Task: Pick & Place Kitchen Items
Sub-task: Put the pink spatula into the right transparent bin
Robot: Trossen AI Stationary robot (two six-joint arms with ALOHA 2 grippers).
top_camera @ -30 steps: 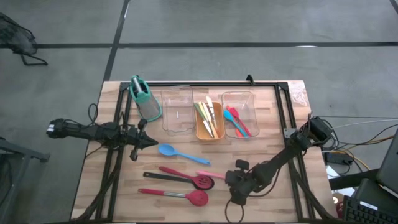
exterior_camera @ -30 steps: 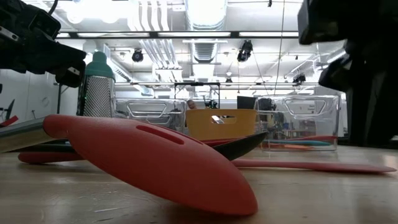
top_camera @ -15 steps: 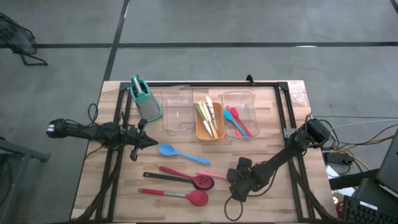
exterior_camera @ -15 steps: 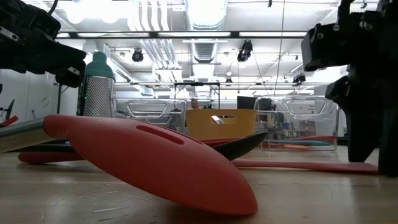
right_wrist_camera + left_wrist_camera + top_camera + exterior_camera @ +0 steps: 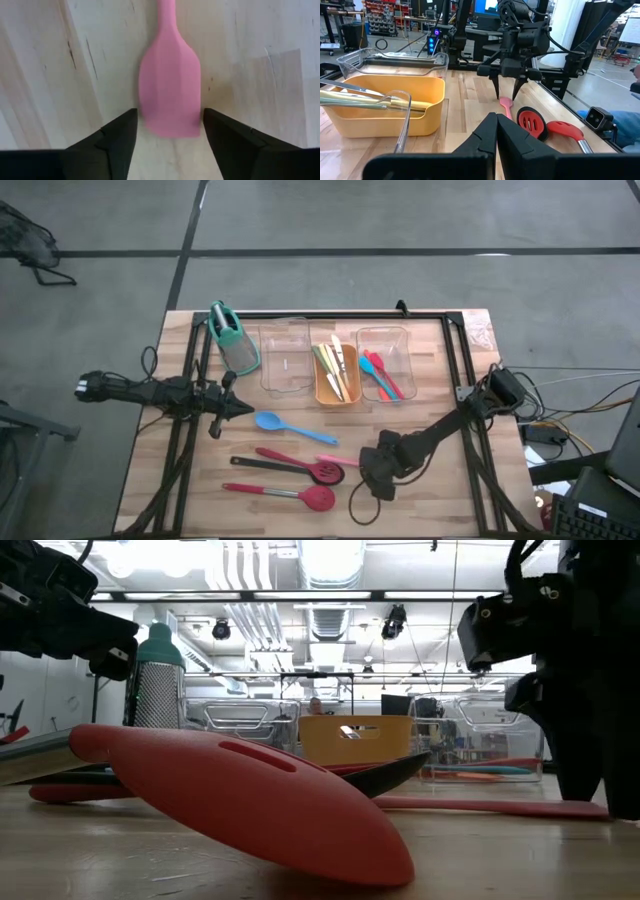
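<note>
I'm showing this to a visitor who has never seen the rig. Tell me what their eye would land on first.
First, the right claw, open and pointing down over the head of the small pink spatula on the near part of the wooden table. Next, the two red slotted spoons lying just left of it, one filling the low view. Then the orange tray of utensils at the back, between two clear trays.
</note>
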